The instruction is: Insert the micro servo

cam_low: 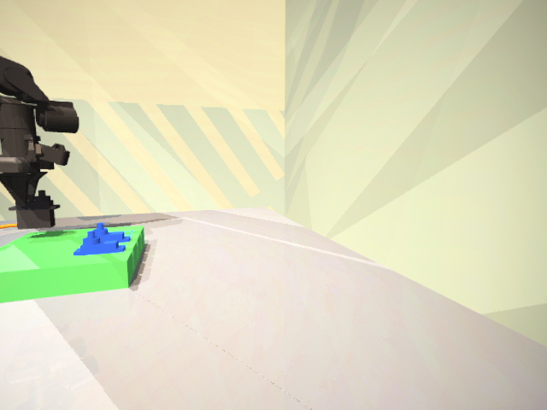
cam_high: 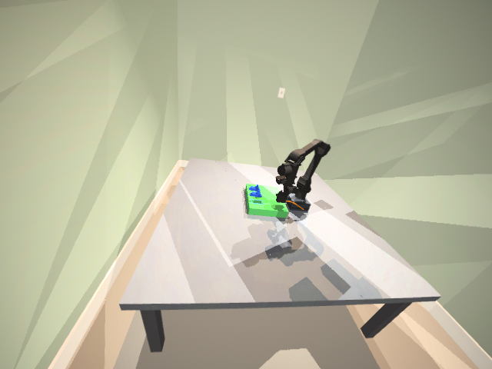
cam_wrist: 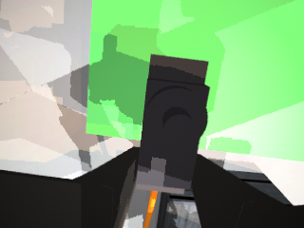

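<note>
The dark micro servo (cam_high: 281, 197) (cam_low: 36, 217) (cam_wrist: 174, 119) is upright, its output shaft up, a little above the green deck (cam_high: 267, 212) (cam_low: 66, 282) (cam_wrist: 256, 57), near the edge beside the arm's base. My gripper (cam_low: 27, 203) (cam_wrist: 165, 158) is shut on it, with the fingers along its sides at the cable end. The orange cable (cam_high: 294, 204) (cam_low: 8, 226) (cam_wrist: 152, 201) trails from the servo toward the base. The marked pocket (cam_high: 257, 204) is a pale outline at the deck's far side from the base. The pocket's side notch is too small to make out.
Two blue servos (cam_high: 254, 194) (cam_low: 99, 248) stand on the deck beside the marked pocket, their shafts up. The arm's dark base (cam_high: 300, 207) (cam_wrist: 178, 209) is close to the deck's edge. The deck lies on a grey table (cam_high: 178, 270) (cam_low: 308, 318).
</note>
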